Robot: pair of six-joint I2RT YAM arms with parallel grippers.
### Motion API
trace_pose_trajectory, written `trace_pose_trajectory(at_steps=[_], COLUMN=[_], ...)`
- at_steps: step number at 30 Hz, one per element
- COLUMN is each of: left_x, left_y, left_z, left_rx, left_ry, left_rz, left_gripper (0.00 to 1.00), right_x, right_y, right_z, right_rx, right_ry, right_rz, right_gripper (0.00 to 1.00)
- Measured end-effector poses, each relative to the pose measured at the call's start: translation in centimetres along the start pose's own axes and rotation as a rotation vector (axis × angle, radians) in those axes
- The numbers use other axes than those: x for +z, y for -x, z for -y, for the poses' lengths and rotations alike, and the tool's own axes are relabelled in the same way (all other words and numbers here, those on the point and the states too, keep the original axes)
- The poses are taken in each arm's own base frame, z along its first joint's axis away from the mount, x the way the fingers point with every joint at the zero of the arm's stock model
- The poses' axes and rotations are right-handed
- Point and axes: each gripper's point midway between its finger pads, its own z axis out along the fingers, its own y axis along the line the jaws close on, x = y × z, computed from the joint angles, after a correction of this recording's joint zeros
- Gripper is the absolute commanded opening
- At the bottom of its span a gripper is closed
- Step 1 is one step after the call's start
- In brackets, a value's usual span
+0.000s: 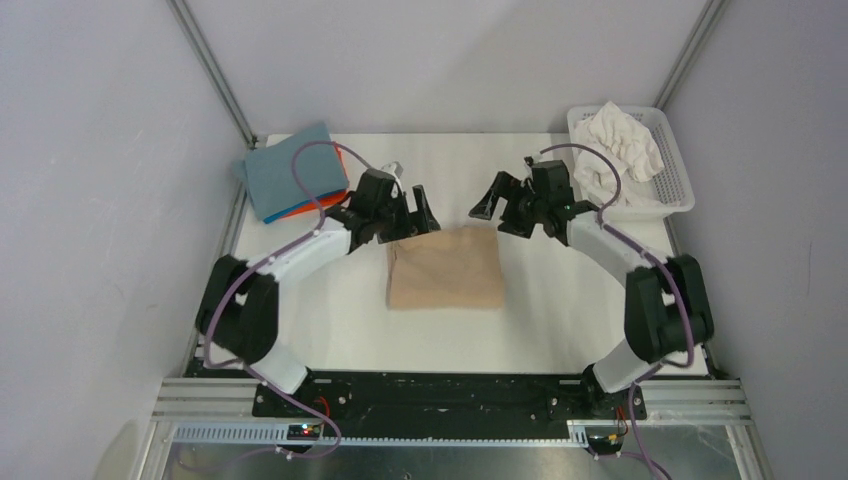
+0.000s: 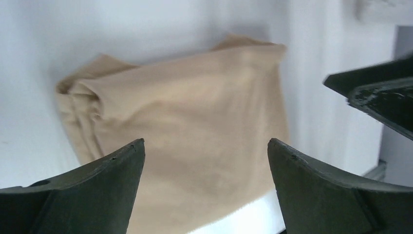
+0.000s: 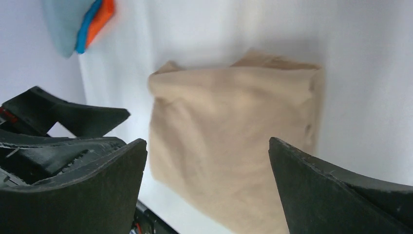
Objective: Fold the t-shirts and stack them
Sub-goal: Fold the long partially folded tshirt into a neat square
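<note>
2 sets of jaws wide open, empty, 1 folded tan t-shirt (image 1: 445,268), 3 stacked shirts (image 1: 290,175)

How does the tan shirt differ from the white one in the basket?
The tan shirt lies folded into a flat, rough rectangle; the white shirt is a crumpled heap. The tan shirt sits on the table, near its middle; the white shirt lies in the basket at the far right corner. Both are soft cloth, and neither is held.
</note>
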Motion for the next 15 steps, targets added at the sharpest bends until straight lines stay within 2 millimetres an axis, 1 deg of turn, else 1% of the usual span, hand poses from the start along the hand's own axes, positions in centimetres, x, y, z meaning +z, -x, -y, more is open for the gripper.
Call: trace_pose_trajectory(at_steps=[2, 3, 5, 6, 7, 8, 9, 11, 12, 13, 15], left_x=[-1.9, -2.5, -3.1, -3.0, -2.6, -2.3, -1.8, -0.9, -0.6, -0.4, -0.3], left_y=[-0.3, -0.8, -2.3, -3.6, -4.9, -6.3, -7.8, -10.8, -11.9, -12.4, -12.0], left_z=[2.1, 3.0, 4.2, 4.4, 4.2, 3.6, 2.6, -0.2, -1.1, -1.6, -1.3], left_rx=[0.034, 0.049, 0.069, 0.075, 0.076, 0.071, 0.058, 0.028, 0.017, 0.007, -0.007], left_ry=[-0.057, -0.086, -0.132, -0.152, -0.163, -0.161, -0.15, -0.095, -0.075, -0.073, -0.097], left_rz=[0.028, 0.034, 0.026, 0.011, -0.013, -0.04, -0.071, -0.133, -0.155, -0.159, -0.132], left_gripper=[1.0, 1.0, 1.0, 1.0, 1.0, 1.0, 1.0, 1.0, 1.0, 1.0, 1.0], right_x=[-1.7, -2.4, -3.0, -2.9, -2.7, -2.3, -2.0, -1.5, -1.2, -1.1, -1.0], right_y=[-0.4, -1.2, -3.2, -4.7, -6.0, -7.5, -9.0, -11.5, -12.4, -13.0, -12.9], right_z=[-2.2, -3.0, -3.7, -3.5, -3.0, -2.1, -0.9, 1.4, 2.4, 3.1, 3.1], right_rx=[-0.038, -0.05, -0.055, -0.05, -0.037, -0.018, 0.009, 0.058, 0.08, 0.098, 0.116], right_ry=[0.047, 0.074, 0.117, 0.131, 0.136, 0.13, 0.115, 0.074, 0.054, 0.042, 0.066], right_rz=[0.028, 0.025, -0.004, -0.035, -0.066, -0.102, -0.136, -0.199, -0.221, -0.236, -0.231], right_gripper=[0.99, 0.99, 0.99, 0.99, 0.99, 0.99, 0.99, 1.0, 0.99, 0.99, 1.0])
